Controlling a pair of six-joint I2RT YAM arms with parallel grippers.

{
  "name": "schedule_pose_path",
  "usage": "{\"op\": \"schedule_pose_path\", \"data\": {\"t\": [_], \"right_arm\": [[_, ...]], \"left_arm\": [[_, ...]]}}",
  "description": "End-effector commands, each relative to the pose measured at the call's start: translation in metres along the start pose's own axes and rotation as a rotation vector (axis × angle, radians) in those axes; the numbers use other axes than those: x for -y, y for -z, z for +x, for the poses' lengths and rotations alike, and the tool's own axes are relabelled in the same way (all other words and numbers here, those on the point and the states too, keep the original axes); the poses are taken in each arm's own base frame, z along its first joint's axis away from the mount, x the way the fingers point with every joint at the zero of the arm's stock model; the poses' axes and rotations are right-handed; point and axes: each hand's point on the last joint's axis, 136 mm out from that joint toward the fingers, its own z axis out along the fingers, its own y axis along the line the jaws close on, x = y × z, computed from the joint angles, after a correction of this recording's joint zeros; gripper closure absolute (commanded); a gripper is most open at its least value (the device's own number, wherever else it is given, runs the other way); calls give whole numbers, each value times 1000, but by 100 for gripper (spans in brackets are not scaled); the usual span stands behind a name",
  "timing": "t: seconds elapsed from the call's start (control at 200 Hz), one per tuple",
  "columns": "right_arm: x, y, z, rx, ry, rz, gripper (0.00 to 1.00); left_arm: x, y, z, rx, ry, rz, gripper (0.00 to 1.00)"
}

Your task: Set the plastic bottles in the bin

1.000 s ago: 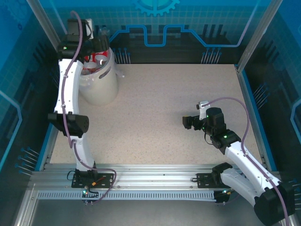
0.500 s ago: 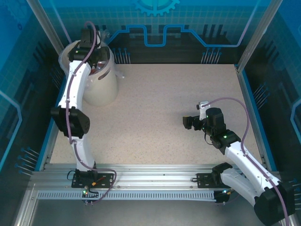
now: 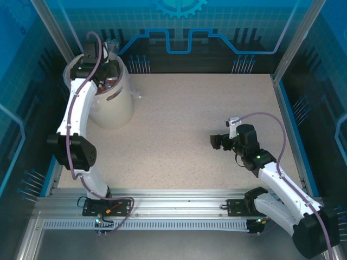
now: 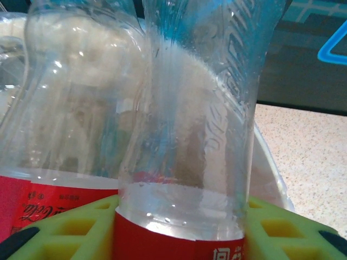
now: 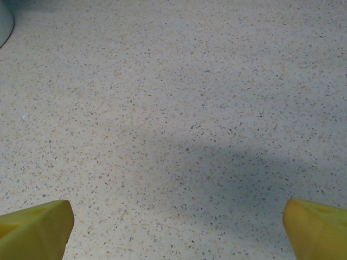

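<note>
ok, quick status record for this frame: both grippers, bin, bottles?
left gripper: at the mouth of the bin, shut on a red-labelled bottle
right gripper: open, empty, above the table
bin: far left of table, upright, red labels visible inside
second bottle: clear, red label, right beside the held one

Left arm moved down at bin — left jaws now clamped on red-labelled bottle.
</note>
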Motion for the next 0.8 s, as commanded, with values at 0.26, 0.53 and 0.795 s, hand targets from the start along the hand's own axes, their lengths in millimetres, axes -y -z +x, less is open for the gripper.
{"op": "schedule_pose_path", "data": {"t": [0.26, 0.53, 0.795], "right_arm": [[-5, -1, 3, 14, 5, -21, 0], [-6, -10, 8, -4, 25, -30, 0], [-10, -14, 5, -4, 27, -46, 0]], "left_arm": [[-16, 102, -57, 215, 170, 167, 61], [-95, 99, -34, 104, 160, -50, 61], [-114, 76, -39, 120, 197, -82, 62]]}}
